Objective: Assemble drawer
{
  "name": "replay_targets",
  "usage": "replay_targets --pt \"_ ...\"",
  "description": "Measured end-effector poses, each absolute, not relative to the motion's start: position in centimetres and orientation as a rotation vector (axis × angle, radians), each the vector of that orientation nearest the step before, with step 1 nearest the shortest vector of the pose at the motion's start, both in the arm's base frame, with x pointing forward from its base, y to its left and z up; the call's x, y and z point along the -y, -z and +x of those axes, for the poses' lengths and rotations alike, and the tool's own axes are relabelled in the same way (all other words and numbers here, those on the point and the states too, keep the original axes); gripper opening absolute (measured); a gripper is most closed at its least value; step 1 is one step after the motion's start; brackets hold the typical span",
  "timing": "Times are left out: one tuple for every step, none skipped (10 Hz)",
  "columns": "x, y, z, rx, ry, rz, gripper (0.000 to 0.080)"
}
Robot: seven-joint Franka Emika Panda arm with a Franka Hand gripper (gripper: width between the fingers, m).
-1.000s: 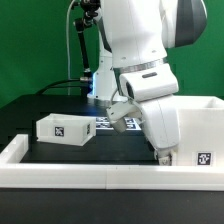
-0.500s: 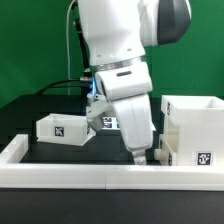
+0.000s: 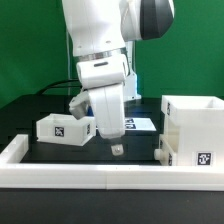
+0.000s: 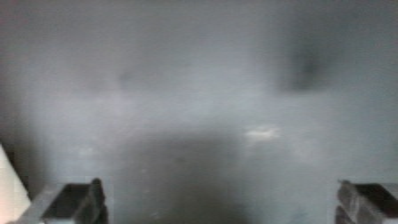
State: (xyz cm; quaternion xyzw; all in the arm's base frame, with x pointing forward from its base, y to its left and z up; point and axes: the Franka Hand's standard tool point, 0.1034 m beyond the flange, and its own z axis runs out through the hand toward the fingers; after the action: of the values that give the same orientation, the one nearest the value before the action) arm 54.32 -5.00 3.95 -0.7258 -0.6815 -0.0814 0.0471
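A small white open box with a marker tag [image 3: 65, 128] sits on the black table at the exterior view's left. A larger white box with a tag [image 3: 190, 132] stands at the right. My gripper [image 3: 117, 147] hangs between them, just above the table, touching neither. In the wrist view the gripper [image 4: 226, 205] is open: its two fingertips [image 4: 79, 202] stand far apart with only blurred dark table between them. It holds nothing.
The marker board [image 3: 138, 124] lies flat at the back, partly hidden behind my arm. A low white wall [image 3: 70, 177] runs along the front and left edges of the table. A black cable hangs at the back left.
My arm has swung from the large box toward the exterior view's left. The gripper now sits mid-table. The boxes have not moved.
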Motion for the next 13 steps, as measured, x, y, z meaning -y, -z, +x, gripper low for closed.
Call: replay_targets --pt "5.8 -4.3 52.8 2.062 0.244 -2.252 0.0648" --pt "6.3 -4.6 51.6 2.04 0.237 -2.285 0.0648" --pt "6.6 -4.7 50.7 2.031 0.228 -2.297 0.0648" --pt "7.1 -4.6 50.0 2.017 0.217 -2.303 0.0648" --pt "7.0 -4.6 50.2 2.017 0.219 -2.304 0.0648" --pt "7.0 -4.5 50.2 2.015 0.219 -2.305 0.0648" --pt "6.9 -4.5 50.2 1.902 0.215 -2.389 0.0648" --pt "6.9 -4.5 50.2 1.808 0.21 -2.455 0.0648" --pt "6.9 -4.5 50.2 1.737 0.205 -2.501 0.0648" --pt "6.9 -4.5 50.2 1.646 0.201 -2.556 0.0648" --pt "7.1 -4.6 50.2 1.543 0.196 -2.616 0.0648" --pt "7.8 -5.0 49.9 1.431 0.193 -2.688 0.0648" --pt "8.4 -5.4 49.3 1.265 0.19 -2.772 0.0648"
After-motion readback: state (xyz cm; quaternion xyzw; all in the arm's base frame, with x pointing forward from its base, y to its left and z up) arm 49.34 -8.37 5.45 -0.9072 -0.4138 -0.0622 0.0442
